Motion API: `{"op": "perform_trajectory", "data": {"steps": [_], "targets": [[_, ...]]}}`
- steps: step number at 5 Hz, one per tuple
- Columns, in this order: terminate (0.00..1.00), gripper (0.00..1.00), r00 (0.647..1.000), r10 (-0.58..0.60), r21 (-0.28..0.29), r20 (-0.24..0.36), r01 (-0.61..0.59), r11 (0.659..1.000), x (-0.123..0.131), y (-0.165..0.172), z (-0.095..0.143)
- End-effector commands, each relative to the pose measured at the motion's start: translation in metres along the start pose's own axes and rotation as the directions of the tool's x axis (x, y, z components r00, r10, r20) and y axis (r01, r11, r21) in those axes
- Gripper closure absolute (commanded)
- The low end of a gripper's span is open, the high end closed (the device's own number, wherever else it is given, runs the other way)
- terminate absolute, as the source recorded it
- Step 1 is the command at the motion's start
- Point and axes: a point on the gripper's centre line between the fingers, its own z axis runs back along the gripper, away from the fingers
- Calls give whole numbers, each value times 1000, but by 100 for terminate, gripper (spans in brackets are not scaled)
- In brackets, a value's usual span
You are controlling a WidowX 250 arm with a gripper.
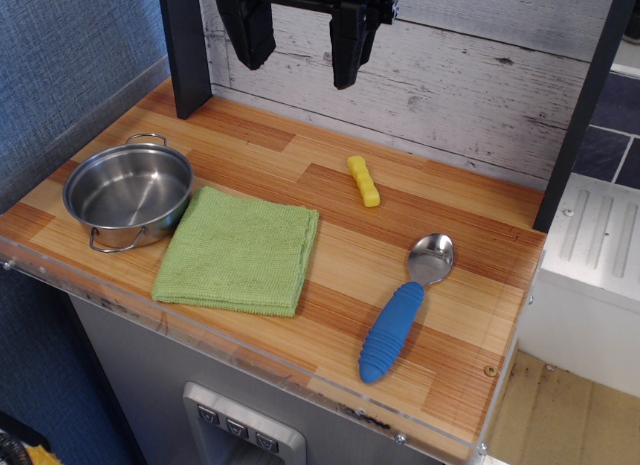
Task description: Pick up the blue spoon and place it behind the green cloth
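The blue spoon (pixel 405 311) lies flat on the wooden counter at the front right, its shiny metal bowl pointing to the back and its ribbed blue handle toward the front edge. The green cloth (pixel 240 250) lies folded and square at the front middle-left. My gripper (pixel 298 53) hangs high at the top of the view near the back wall, its two black fingers spread apart and empty, well away from the spoon and the cloth.
A steel pot (pixel 128 192) with two handles stands left of the cloth, touching its edge. A small yellow ridged stick (pixel 364 180) lies behind and right of the cloth. A dark post (pixel 186 50) stands at the back left. The counter (pixel 470 385) ends at the front and right.
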Motion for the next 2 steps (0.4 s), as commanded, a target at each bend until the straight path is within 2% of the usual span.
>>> {"op": "perform_trajectory", "data": {"steps": [1, 2], "targets": [[0, 0, 1000, 0, 0, 0, 0, 1000, 0, 0, 0], [0, 0, 996, -66, -6, -59, 65, 998, -6, -23, -27]]}}
